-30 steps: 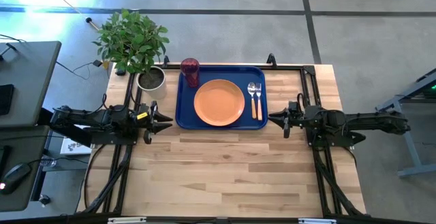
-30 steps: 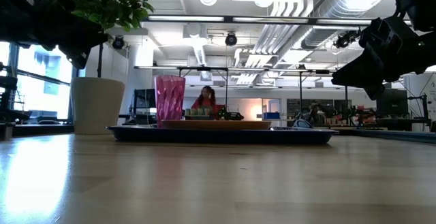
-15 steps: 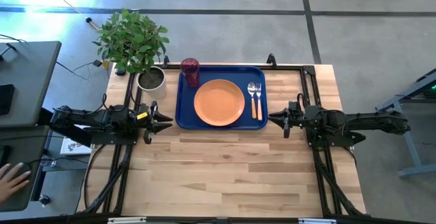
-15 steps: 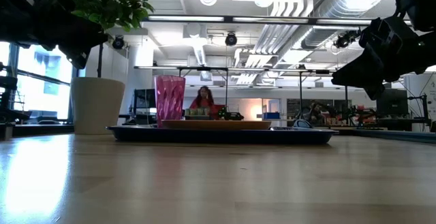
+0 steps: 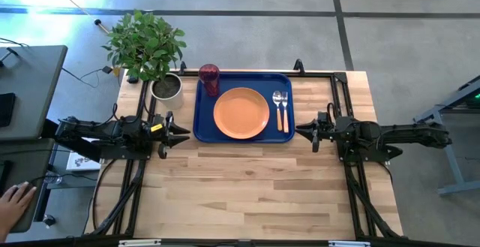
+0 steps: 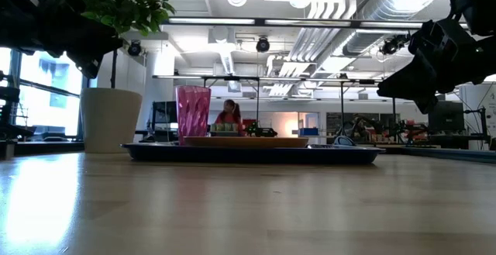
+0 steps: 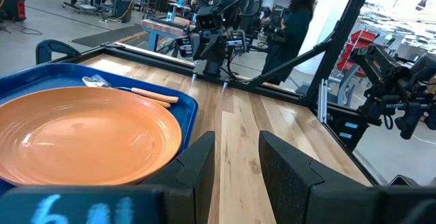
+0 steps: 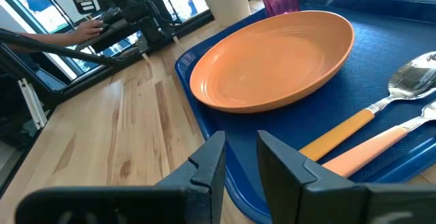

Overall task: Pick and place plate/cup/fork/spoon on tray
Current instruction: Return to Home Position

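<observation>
Wooden table [image 5: 247,179] under workshop lights, and the tray [image 5: 204,127] sits at its far middle; on the tray, the plate [image 5: 241,112] centre, the cup [image 5: 209,79] at the corner nearest the potted plant [image 5: 150,48], spoon [image 5: 277,106] and fork [image 5: 284,106] side by side; left gripper [image 5: 180,134] beside one end of the tray, fingers parted, empty; right gripper [image 5: 304,131] beside the other end, fingers parted, empty.

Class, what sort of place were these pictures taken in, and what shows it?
Probably a robotics lab or workshop: exposed ceiling ducts overhead, more robot arms on another bench behind, and a person standing at equipment there.
</observation>
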